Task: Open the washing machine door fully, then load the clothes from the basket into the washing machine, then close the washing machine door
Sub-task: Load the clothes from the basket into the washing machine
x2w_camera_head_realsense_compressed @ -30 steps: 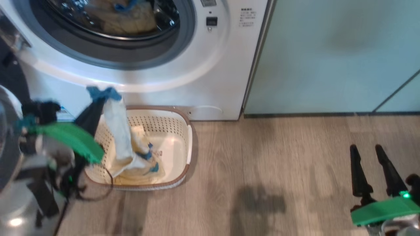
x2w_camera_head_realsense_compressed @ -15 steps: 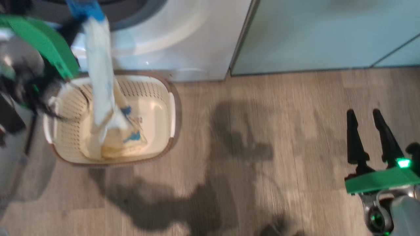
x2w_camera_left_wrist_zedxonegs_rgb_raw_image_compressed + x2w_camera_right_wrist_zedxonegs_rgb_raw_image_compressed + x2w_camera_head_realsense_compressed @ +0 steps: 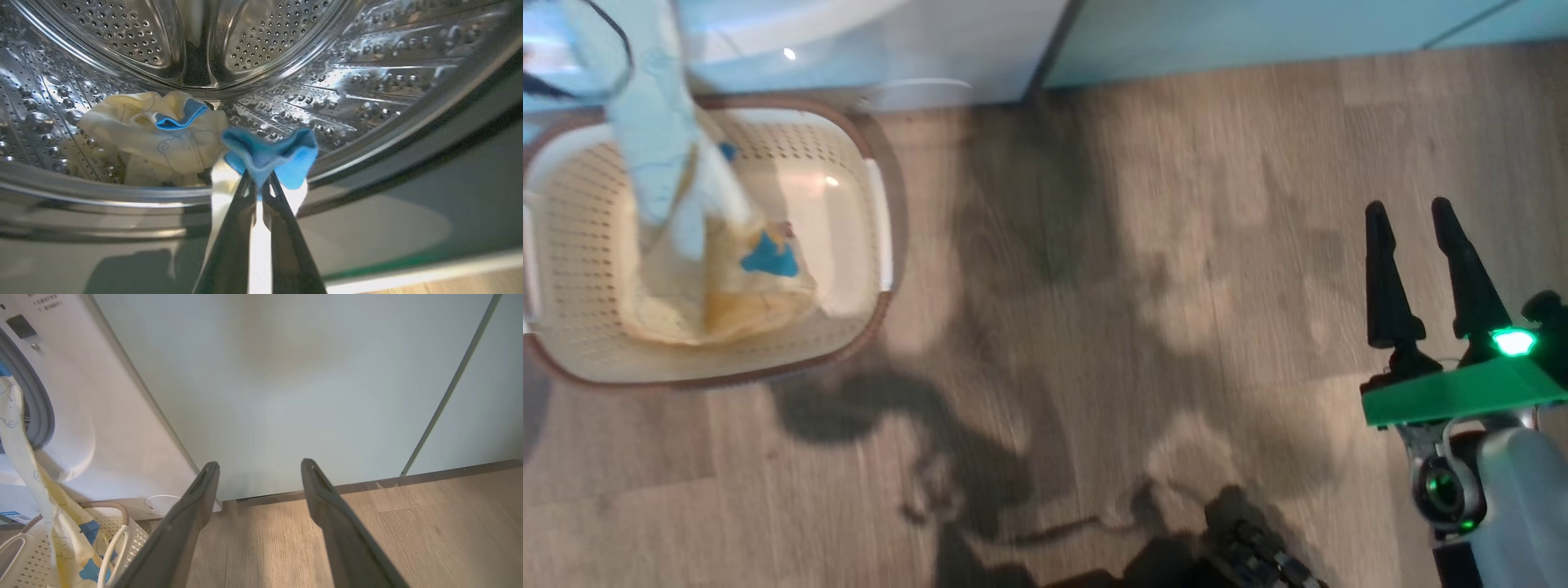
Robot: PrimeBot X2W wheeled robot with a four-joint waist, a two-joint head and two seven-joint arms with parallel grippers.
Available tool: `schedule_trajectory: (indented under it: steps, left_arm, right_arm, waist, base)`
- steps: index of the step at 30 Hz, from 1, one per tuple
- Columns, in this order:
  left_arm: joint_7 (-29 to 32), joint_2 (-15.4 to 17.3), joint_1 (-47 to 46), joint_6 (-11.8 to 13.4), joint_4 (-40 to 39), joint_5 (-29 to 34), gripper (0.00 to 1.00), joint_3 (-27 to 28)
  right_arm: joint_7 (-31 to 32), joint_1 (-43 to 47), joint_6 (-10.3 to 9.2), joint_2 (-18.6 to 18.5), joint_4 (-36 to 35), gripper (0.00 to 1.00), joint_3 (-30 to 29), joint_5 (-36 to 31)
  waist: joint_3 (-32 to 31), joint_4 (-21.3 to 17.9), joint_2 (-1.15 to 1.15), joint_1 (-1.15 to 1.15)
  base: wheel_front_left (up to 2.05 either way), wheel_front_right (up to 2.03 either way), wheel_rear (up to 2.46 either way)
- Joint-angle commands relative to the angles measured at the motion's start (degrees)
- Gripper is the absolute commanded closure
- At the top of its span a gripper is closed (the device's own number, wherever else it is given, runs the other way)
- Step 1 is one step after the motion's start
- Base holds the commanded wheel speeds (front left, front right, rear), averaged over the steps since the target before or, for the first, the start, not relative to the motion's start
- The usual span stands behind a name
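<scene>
Straight ahead of the left gripper (image 3: 258, 181), past the pinched blue cuff (image 3: 269, 155), the drum (image 3: 347, 81) is found wide open. Behind it the garment (image 3: 654, 139) is hung lengthwise down into the basket (image 3: 768, 371); right gripper (image 3: 1409, 206) is kept spread, way off.

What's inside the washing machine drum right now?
One pale yellow garment with blue trim lies on the drum floor. The left gripper and its pinched garment hide what's behind them.

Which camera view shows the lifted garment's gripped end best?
The left wrist view: the left gripper pinches the garment by its blue edge. The head view shows it blurred, hanging into the basket; the right wrist view shows its hanging length.
</scene>
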Motion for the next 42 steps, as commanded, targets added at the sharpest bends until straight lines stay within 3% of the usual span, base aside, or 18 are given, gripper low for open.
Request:
schedule_trajectory:
  steps: [1,11,31,42]
  left_arm:
    - [-0.91,3.37,-5.05,0.38,0.45,0.67,1.00,1.88]
    - [-5.88,3.78,-17.80,0.14,9.61,3.14,1.00,0.99]
    - [-29.44,3.35,-34.54,0.11,23.33,7.67,1.00,-0.30]
    - [-28.40,2.65,-34.00,-0.78,31.82,8.66,1.00,-3.05]
  right_arm:
    - [-0.55,-0.79,0.25,0.07,-1.72,0.00,1.21,0.72]
    - [-0.55,-3.15,0.25,0.26,-1.54,0.00,2.43,1.24]
    - [-0.55,-5.68,0.25,0.29,-2.08,0.00,4.84,3.66]
    - [-0.55,-6.26,0.25,0.29,-1.92,0.00,4.77,3.78]
  waist:
    - [2.59,-1.76,0.00,-0.01]
    - [7.32,-3.65,0.00,-0.01]
    - [12.22,-6.26,0.00,-0.01]
    - [12.99,-6.35,0.00,-0.01]
  base:
    - [0.00,0.00,0.00]
    - [0.00,0.00,0.00]
    - [0.00,0.00,0.00]
    - [0.00,0.00,0.00]
